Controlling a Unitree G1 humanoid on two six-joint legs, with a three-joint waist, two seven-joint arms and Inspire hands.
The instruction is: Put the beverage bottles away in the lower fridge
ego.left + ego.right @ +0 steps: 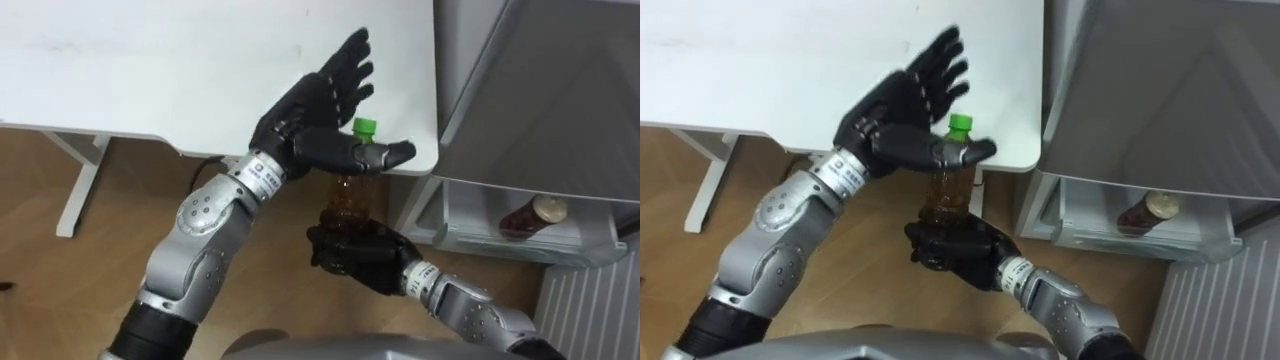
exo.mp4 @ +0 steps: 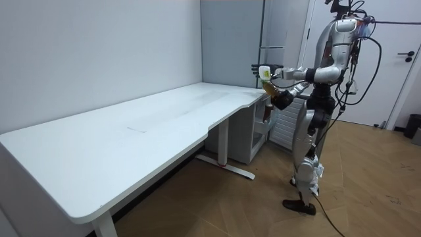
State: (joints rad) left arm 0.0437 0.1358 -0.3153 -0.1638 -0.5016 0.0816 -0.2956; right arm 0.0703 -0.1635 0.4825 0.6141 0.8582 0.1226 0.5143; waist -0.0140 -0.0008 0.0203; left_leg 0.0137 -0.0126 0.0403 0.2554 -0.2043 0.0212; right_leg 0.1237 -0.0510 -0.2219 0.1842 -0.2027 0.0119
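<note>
Gripping amber plastic bottle (image 1: 356,195) at base, right robot hand (image 1: 358,258) curls round it; left robot hand (image 1: 312,110) spread open w/ thumb by green cap (image 1: 366,127).

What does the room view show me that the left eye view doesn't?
Room view: the robot standing upright at the end of the desk, a door behind it. Left eye view: a second bottle standing in the open lower fridge; right hand fingers curled round the held bottle at its base; left hand open by the cap. Both: desk, held bottle, both hands.
</note>
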